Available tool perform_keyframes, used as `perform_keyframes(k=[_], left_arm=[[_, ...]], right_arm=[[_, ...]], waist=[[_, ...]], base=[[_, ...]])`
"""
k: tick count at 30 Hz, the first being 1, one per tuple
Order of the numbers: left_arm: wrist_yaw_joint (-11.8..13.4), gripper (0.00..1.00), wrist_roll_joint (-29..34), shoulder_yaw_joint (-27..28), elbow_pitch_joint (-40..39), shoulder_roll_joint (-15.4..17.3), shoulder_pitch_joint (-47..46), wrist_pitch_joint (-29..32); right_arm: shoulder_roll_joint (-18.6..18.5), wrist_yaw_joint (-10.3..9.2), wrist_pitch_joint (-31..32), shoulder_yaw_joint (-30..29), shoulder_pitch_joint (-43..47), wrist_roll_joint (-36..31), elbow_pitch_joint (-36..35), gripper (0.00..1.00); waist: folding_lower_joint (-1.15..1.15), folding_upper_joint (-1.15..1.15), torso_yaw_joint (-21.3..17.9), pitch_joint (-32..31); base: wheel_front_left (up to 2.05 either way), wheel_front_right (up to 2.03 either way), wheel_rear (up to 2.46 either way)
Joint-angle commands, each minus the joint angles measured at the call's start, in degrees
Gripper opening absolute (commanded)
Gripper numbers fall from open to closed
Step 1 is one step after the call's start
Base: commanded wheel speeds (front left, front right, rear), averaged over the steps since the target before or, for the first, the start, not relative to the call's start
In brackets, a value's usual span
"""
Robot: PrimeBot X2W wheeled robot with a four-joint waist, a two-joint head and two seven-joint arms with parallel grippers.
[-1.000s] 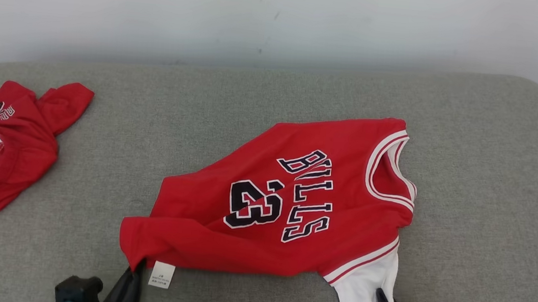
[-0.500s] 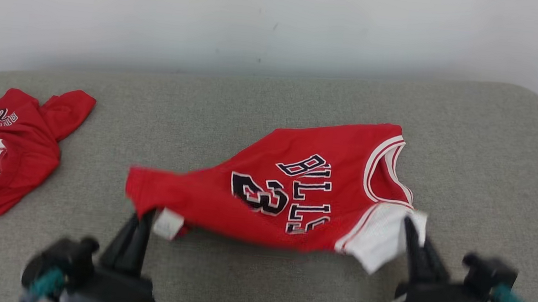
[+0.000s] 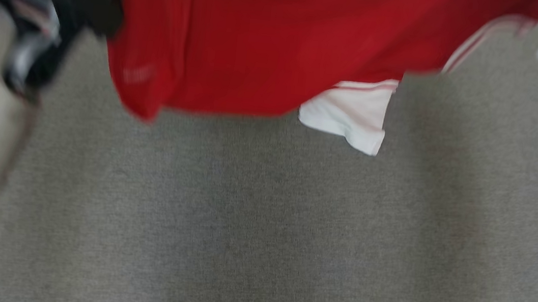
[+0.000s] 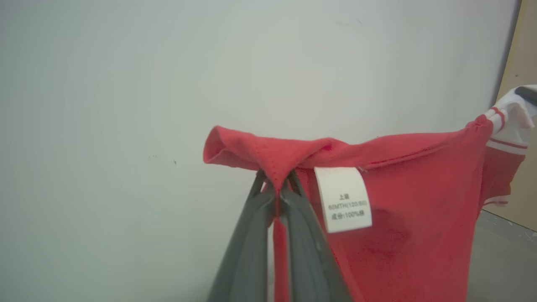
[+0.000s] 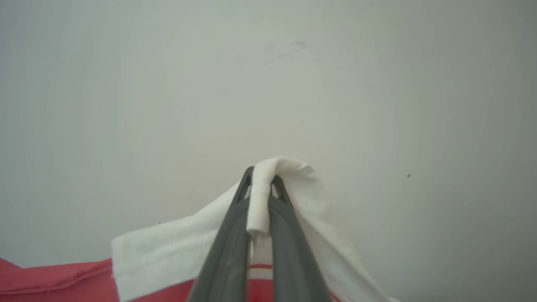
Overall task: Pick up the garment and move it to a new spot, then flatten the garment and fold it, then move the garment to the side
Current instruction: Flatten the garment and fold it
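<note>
Your head view is smeared by motion: the garment [image 3: 259, 46] is cut off by the top edge, its print out of sight, and the dark shapes at both upper corners are too blurred to read. The wrist views are sharper. Your left end effector [image 4: 277, 191] is pinched on a red hem corner beside the white label [image 4: 343, 199], and your right end effector [image 5: 261, 184] is clamped on the edge of the white sleeve [image 5: 168, 251]. The garment hangs over the grey counter [image 3: 261, 229], stretched between them, long axis left to right, loose edge drooping down
</note>
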Motion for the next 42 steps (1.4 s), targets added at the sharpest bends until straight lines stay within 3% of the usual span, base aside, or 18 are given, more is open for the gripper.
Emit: perform_keyframes(k=[1, 6, 10, 19, 30, 35, 42], left_arm=[[0.2, 0.0, -0.4, -0.5, 1.2, 0.5, -3.3, 0.8], [0.2, 0.0, -3.6, -0.6, 9.1, 0.5, -23.4, 3.4], [0.2, 0.0, -5.3, -0.4, 15.8, -0.6, -35.2, 3.3], [0.2, 0.0, -7.7, -3.8, 26.9, -1.7, -46.6, -0.1], [0.2, 0.0, -12.9, -10.5, 28.7, 0.0, -40.1, -6.9], [0.2, 0.0, -16.3, -14.7, 24.2, 2.3, -29.4, -10.9], [0.6, 0.0, -19.9, -14.6, 17.4, 4.0, -9.2, -14.2]], right_arm=[[-0.7, -0.13, 0.8, -0.5, -3.3, -0.2, 0.8, 0.0], [-1.8, -0.13, 4.8, -4.0, -25.2, -3.9, 9.1, 0.0], [-1.9, -0.13, 4.1, -3.2, -39.5, -9.7, 15.4, 0.0], [0.1, -0.13, -0.9, 0.8, -54.3, -16.2, 28.2, 0.0], [1.3, -0.13, -5.7, 8.2, -48.6, -10.9, 32.8, 0.0], [0.6, -0.13, -6.6, 14.0, -37.7, -4.3, 28.9, 0.0], [-3.3, -0.13, -5.9, 19.9, -16.4, 4.9, 18.1, 0.0]], waist=[[-0.01, -0.01, 0.0, 9.4], [-0.01, -0.01, -0.5, 15.5], [-0.01, -0.01, -1.0, 18.5], [-0.01, -0.01, -0.9, 21.6], [-0.01, -0.01, -1.4, 20.8], [-0.01, -0.01, -2.6, 17.1], [-0.01, -0.01, -2.9, 10.0]], base=[[0.0, 0.0, 0.0], [0.0, 0.0, 0.0], [0.0, 0.0, 0.0], [0.0, 0.0, 0.0], [0.0, 0.0, 0.0], [0.0, 0.0, 0.0], [0.0, 0.0, 0.0]])
